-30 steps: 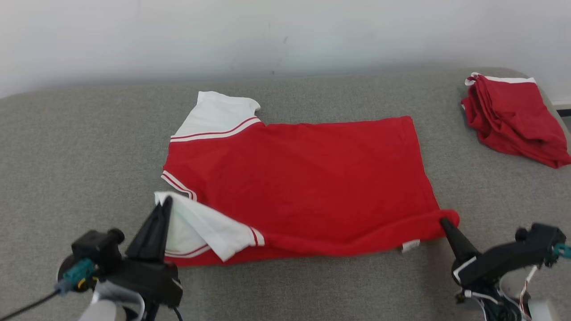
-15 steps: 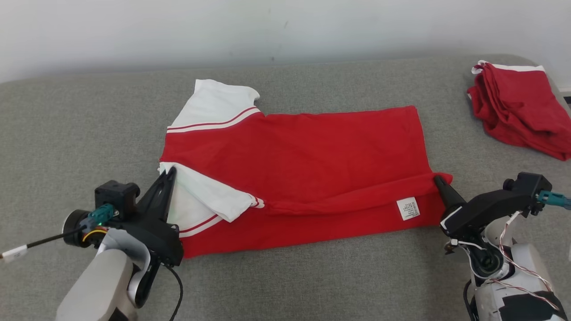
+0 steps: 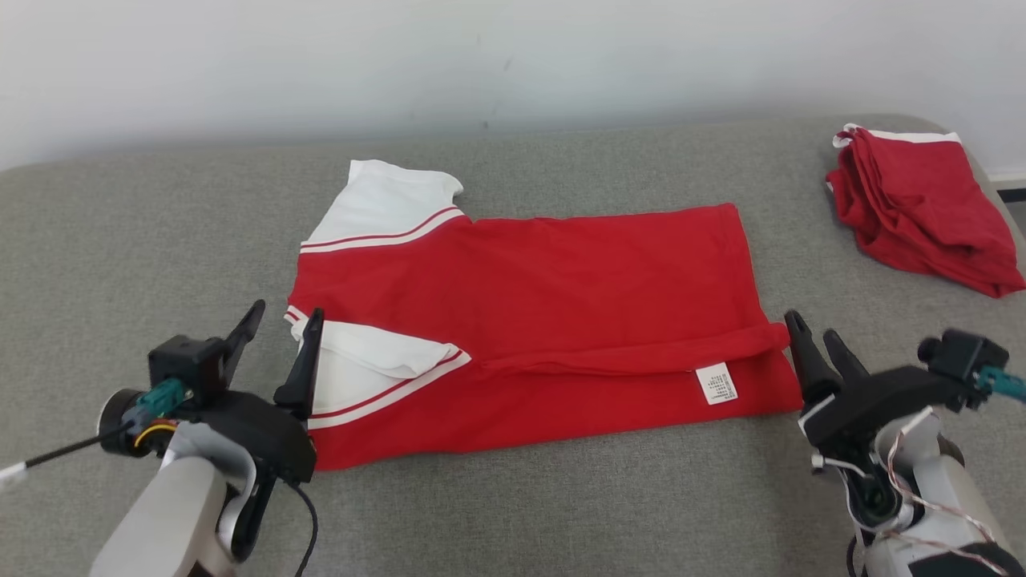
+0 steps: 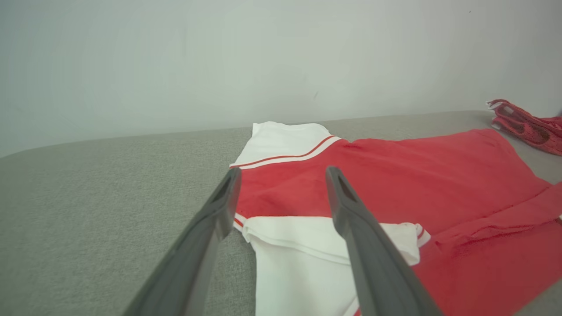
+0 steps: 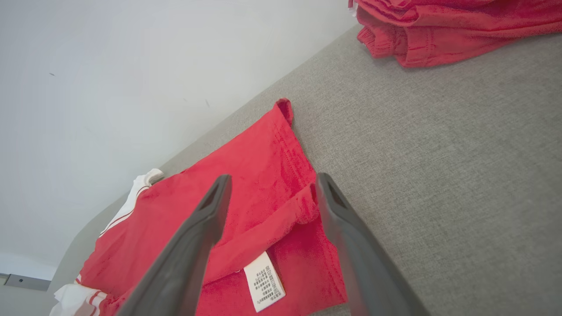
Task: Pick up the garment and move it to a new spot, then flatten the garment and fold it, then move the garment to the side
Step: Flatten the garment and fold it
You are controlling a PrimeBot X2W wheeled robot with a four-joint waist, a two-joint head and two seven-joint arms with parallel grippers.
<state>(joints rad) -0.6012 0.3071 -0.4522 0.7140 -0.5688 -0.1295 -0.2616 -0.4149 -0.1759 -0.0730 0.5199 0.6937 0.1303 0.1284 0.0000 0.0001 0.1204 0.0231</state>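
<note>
At shirt's (image 3: 521,296) near fold | left gripper (image 3: 285,311) and right gripper (image 3: 811,325) standing wide open, gripping nothing | near edge lying doubled over, apparently narrowing shirt for folding

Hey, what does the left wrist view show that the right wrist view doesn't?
Left wrist view: the left pincer, open, above the folded-in white sleeve. Right wrist view: the right pincer, open, by the folded hem corner, plus the white care label. Both: the red shirt, the red garment pile and the grey cushion.
</note>
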